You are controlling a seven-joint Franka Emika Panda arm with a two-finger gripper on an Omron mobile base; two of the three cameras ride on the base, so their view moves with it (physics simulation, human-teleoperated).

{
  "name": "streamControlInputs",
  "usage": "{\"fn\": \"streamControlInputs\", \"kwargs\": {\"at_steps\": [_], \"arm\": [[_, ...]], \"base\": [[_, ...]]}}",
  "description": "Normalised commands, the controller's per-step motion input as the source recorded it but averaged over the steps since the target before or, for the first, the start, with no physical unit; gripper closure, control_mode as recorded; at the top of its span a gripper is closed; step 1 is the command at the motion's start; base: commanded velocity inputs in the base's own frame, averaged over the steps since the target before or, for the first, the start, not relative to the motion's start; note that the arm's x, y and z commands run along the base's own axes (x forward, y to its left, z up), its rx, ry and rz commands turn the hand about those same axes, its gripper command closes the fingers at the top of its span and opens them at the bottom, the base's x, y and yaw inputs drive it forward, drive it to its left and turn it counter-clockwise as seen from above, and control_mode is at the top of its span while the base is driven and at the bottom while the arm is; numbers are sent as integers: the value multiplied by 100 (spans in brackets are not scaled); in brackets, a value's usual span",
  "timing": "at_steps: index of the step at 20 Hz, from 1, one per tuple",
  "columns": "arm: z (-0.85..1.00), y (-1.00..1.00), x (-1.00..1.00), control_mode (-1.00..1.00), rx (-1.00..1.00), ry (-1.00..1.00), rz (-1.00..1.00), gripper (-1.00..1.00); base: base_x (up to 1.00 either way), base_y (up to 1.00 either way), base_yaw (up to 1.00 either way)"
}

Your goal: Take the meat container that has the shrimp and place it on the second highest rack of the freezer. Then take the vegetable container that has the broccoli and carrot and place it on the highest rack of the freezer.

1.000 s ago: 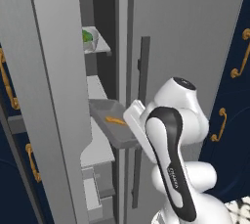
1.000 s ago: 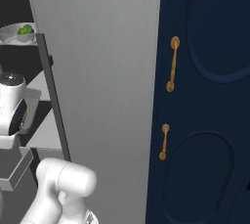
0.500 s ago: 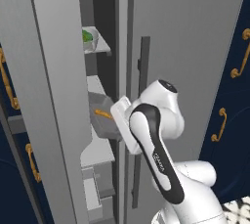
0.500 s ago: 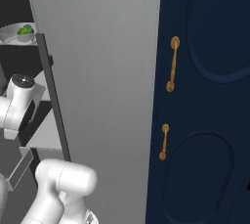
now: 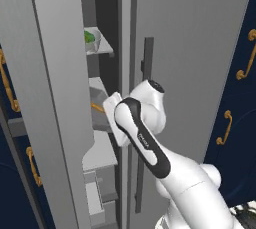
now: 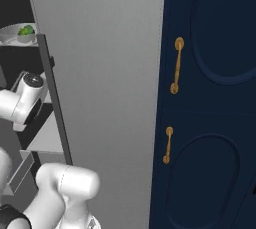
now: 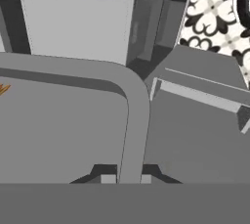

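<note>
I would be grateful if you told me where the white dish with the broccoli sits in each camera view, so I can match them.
Left base view: the white dish is upper left of centre, on the highest rack inside the freezer.
Right base view: it is at the upper left edge, on that same rack.
Hand view: I cannot find the dish there.
Shared landmark: the freezer's dark bar handle, just right of the dish in both base views.

cabinets point(image 6: 210, 98): navy | handles point(image 6: 176, 65): gold | floor point(image 7: 215, 8): patterned tile, apparently
</note>
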Motion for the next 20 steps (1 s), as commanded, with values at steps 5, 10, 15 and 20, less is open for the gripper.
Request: {"fn": "streamControlInputs", "kwargs": {"at_steps": [5,10,15,20], "arm": [[0,31,84,-100,0,0,0,100],[0,16,65,-100,-1,0,0,100],[-1,2,49,-100,-4,-2,0,100],[0,4,61,-100,-7,0,-1,100]], "base": [[0,0,0],[0,0,0],[0,0,0],[0,0,0]]}}
